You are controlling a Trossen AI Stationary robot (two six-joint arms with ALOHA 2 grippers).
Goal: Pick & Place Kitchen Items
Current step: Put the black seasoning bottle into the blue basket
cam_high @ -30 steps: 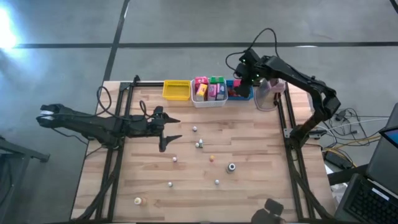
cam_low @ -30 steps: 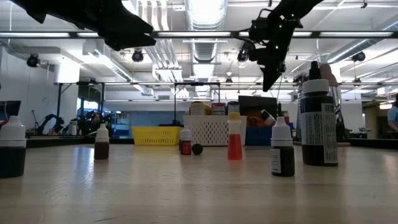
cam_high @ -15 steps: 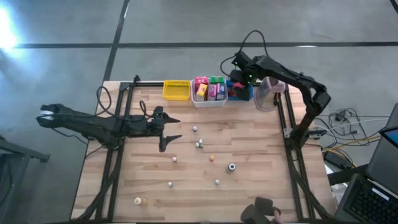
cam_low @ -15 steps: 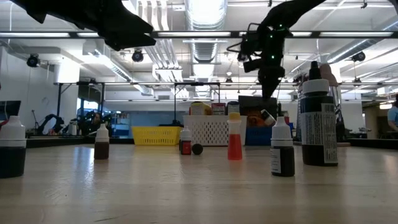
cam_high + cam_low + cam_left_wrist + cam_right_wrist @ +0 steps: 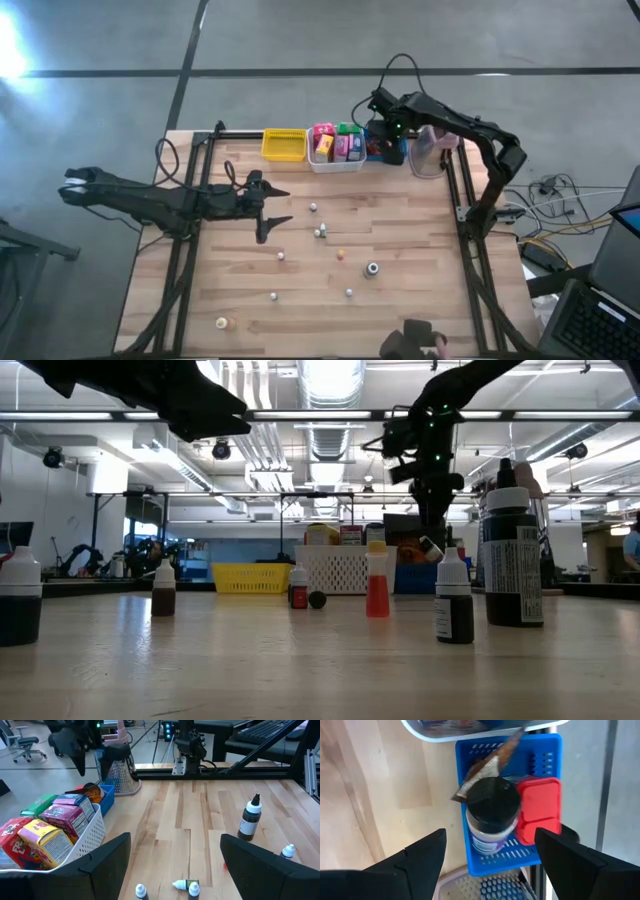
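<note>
Several small dropper bottles stand or lie on the wooden table, among them a dark one (image 5: 372,268), an orange one (image 5: 341,253) and a whitish one (image 5: 313,207). Pink, yellow, green and red packets (image 5: 337,143) fill the white bin. The blue bin (image 5: 507,800) holds a dark-lidded jar (image 5: 492,805), a red container (image 5: 538,810) and a brown packet (image 5: 485,762). My right gripper (image 5: 490,860) is open and empty above the blue bin, and shows in the high view (image 5: 383,128). My left gripper (image 5: 272,208) is open and empty above the table's left middle.
The yellow bin (image 5: 284,144), white bin (image 5: 318,164) and blue bin stand in a row at the far edge. The pink-grey basket stands right of the blue bin. Black frame rails (image 5: 470,250) run along both table sides. Bottles stand close in the low view (image 5: 512,550).
My right gripper has gone down above the blue bin, and has tipped until its fingers point down. My left arm has kept still.
</note>
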